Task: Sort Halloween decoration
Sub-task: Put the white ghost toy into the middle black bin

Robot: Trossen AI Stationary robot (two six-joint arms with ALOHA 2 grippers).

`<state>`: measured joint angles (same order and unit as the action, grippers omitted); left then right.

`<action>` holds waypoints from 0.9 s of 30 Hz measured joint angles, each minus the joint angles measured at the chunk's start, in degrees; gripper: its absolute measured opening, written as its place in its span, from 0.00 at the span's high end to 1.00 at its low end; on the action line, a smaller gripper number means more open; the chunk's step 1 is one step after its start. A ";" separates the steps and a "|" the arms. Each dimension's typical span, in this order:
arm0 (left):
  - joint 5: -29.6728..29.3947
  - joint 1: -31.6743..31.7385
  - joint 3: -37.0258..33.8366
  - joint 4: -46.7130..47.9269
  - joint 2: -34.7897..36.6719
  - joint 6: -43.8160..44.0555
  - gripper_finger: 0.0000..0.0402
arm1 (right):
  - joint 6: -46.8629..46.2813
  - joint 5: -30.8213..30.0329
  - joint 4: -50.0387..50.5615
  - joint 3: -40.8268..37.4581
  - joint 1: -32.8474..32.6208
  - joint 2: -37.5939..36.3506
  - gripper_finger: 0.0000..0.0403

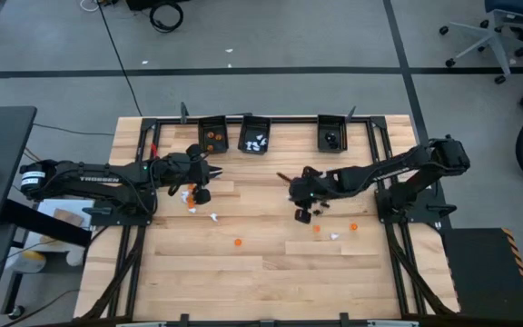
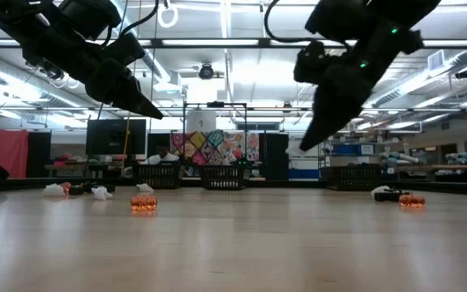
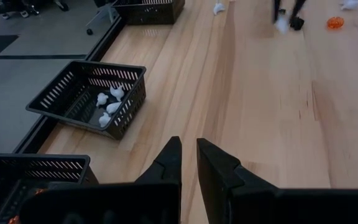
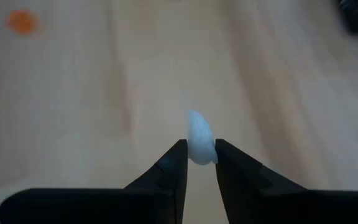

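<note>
The decoration is a scatter of tiny trinkets on the wooden table: white ones (image 1: pixel 214 216) (image 1: pixel 334 236), orange ones (image 1: pixel 238 242) (image 1: pixel 353 226) and black ones (image 1: pixel 302 216). My right gripper (image 4: pixel 199 154) hovers above mid-table (image 1: pixel 289 180), shut on a white trinket (image 4: pixel 197 140). My left gripper (image 3: pixel 189 152) is shut and empty, raised above the table (image 1: pixel 212 173) just short of the bins. The bin with white trinkets (image 3: pixel 107 106) stands ahead of it and the bin with orange ones (image 3: pixel 17 186) beside it. My right gripper pinches the white trinket's lower part (image 4: pixel 199 154) between its two fingertips. The trinket's rounded top sticks out past the fingertips, and it is lifted clear of the table.
Three small black bins line the far edge: one with orange pieces (image 1: pixel 212 134), one with white (image 1: pixel 255 136), one with black (image 1: pixel 331 134). More trinkets lie near the left gripper (image 1: pixel 189 195) and below the right one (image 1: pixel 316 228). The nearest strip of the table (image 1: pixel 261 282) is bare wood.
</note>
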<state>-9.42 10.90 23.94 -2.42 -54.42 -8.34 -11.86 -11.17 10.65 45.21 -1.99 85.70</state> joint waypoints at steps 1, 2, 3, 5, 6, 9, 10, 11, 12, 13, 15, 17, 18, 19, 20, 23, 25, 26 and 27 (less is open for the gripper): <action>0.00 0.00 0.00 -0.08 0.01 0.00 0.93 | 0.77 -0.17 -2.39 0.00 0.90 0.76 0.78; 0.01 0.02 0.00 -0.04 0.01 0.00 0.93 | 1.47 -0.19 -4.89 0.04 1.91 1.73 0.78; 0.01 0.00 -0.01 -0.05 0.01 0.00 0.93 | 2.28 -0.28 -6.71 0.37 2.94 2.82 0.78; -0.01 -0.03 0.00 -0.21 0.01 0.02 0.93 | 3.86 -0.49 -8.19 1.65 4.94 5.08 0.78; 0.00 -0.04 0.00 -0.19 0.00 0.02 0.93 | 4.58 -0.86 -9.14 2.94 5.92 6.49 0.78; -0.01 -0.13 0.00 -0.27 0.01 0.04 0.93 | 6.99 -1.40 -9.21 7.31 8.79 10.21 0.78; 0.01 -0.13 0.00 -0.23 0.01 0.04 0.93 | 7.67 -1.37 -9.43 9.01 9.74 11.58 0.78; 0.01 -0.13 -0.02 -0.25 0.01 0.04 0.93 | 8.27 -1.41 -9.24 10.70 10.57 12.79 0.78; 0.01 -0.13 -0.02 -0.32 0.01 0.04 0.93 | 8.94 -1.41 -9.05 12.47 11.47 13.91 0.78; 0.01 -0.13 0.00 -0.21 0.01 0.04 0.93 | 9.48 -1.41 -9.07 14.45 12.35 15.20 0.78; 0.00 -0.13 -0.02 -0.05 0.00 0.04 0.93 | 10.75 -1.29 -8.49 18.18 14.05 17.36 0.78; 0.01 -0.13 -0.02 -0.02 0.01 0.04 0.93 | 11.92 -1.27 -8.06 22.14 15.65 19.79 0.78; -0.01 -0.13 -0.02 -0.01 0.01 0.05 0.93 | 12.07 -1.26 -7.32 23.85 16.46 20.76 0.78; 0.01 -0.13 -0.02 -0.05 0.01 0.06 0.93 | 12.14 -1.24 -6.59 25.66 17.31 21.73 0.78; 0.01 -0.13 -0.02 -0.01 0.01 0.07 0.93 | 12.14 -1.13 -6.51 27.65 18.17 22.85 0.78; 0.01 -0.13 -0.02 -0.01 0.01 0.09 0.93 | 12.11 -0.76 -4.80 32.03 20.57 25.70 0.78; 0.00 -0.13 -0.02 0.10 0.00 0.17 0.93 | 12.04 -0.31 -3.76 34.82 22.00 27.80 0.78; 0.00 -0.13 -0.02 0.01 0.00 0.20 0.93 | 11.74 0.31 -2.07 35.91 22.59 28.56 0.78; 0.01 -0.13 -0.02 0.03 0.00 0.18 0.93 | 11.36 1.18 -1.36 37.07 23.14 29.47 0.78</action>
<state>-9.41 10.76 23.92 -2.40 -54.42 -8.15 -0.50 -9.99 9.29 82.28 21.15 115.17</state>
